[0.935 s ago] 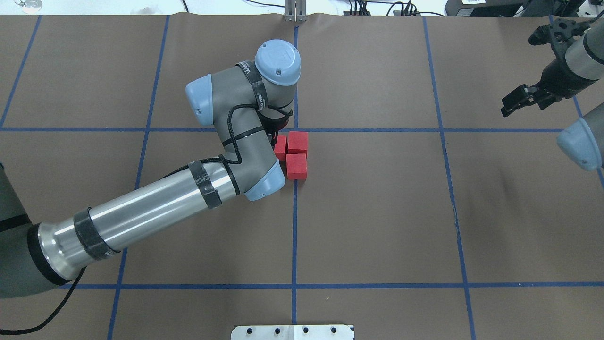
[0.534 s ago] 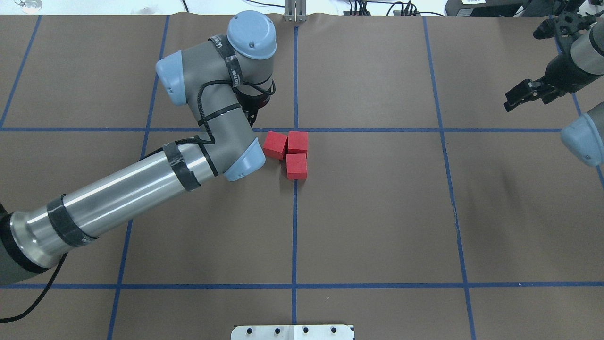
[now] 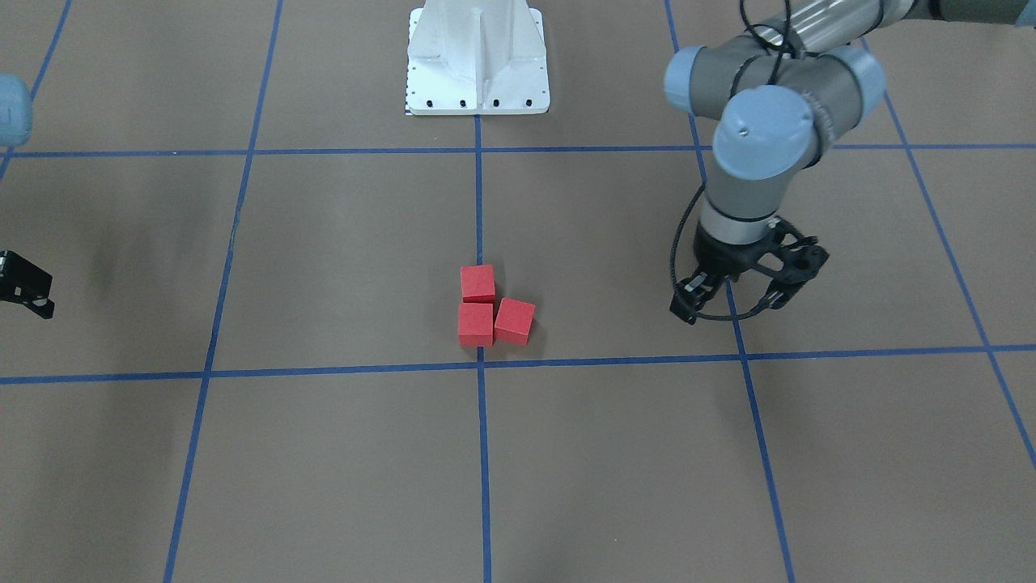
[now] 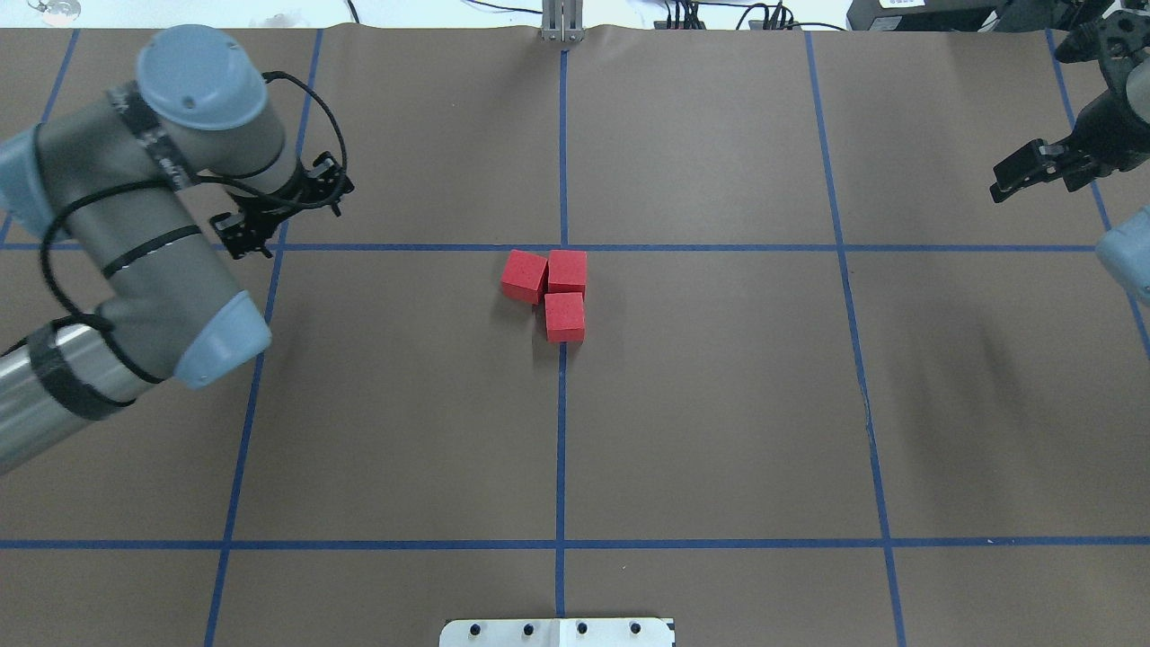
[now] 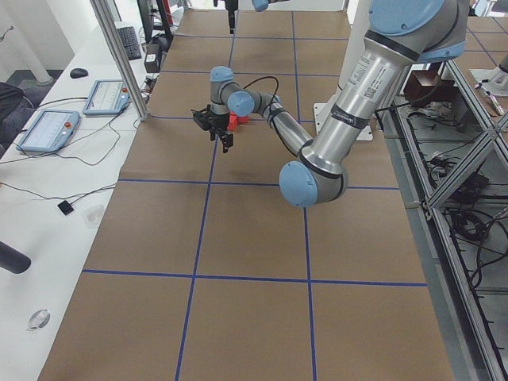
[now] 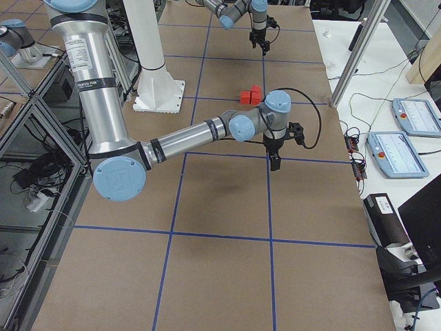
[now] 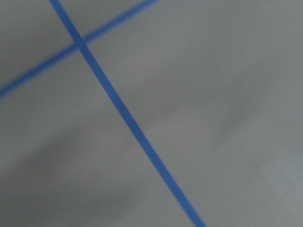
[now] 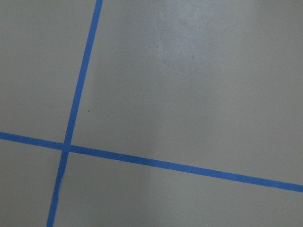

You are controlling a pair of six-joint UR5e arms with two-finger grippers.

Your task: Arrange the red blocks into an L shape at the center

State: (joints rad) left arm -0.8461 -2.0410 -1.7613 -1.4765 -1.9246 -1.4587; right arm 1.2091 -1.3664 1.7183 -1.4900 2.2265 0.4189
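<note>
Three red blocks lie together in an L just on the robot's side of the center crossing [image 4: 562, 247]: a corner block [image 4: 567, 271], one nearer the robot [image 4: 564, 316], and a slightly rotated one [image 4: 524, 276] touching the corner block's left side. They also show in the front view [image 3: 476, 324]. My left gripper [image 4: 287, 211] is open and empty, about one grid square left of the blocks; the front view [image 3: 740, 300] shows it open too. My right gripper [image 4: 1028, 122] is open and empty at the far right.
The white robot base plate [image 4: 557, 632] sits at the near edge. Blue tape lines [image 4: 844, 247] divide the brown surface. Both wrist views show only brown paper and tape lines. Tablets [image 5: 48, 131] lie beyond the table's far edge.
My left arm has drawn back to the left, off the blocks, leaving the left block beside the corner block. My right gripper has drifted a little to the right.
</note>
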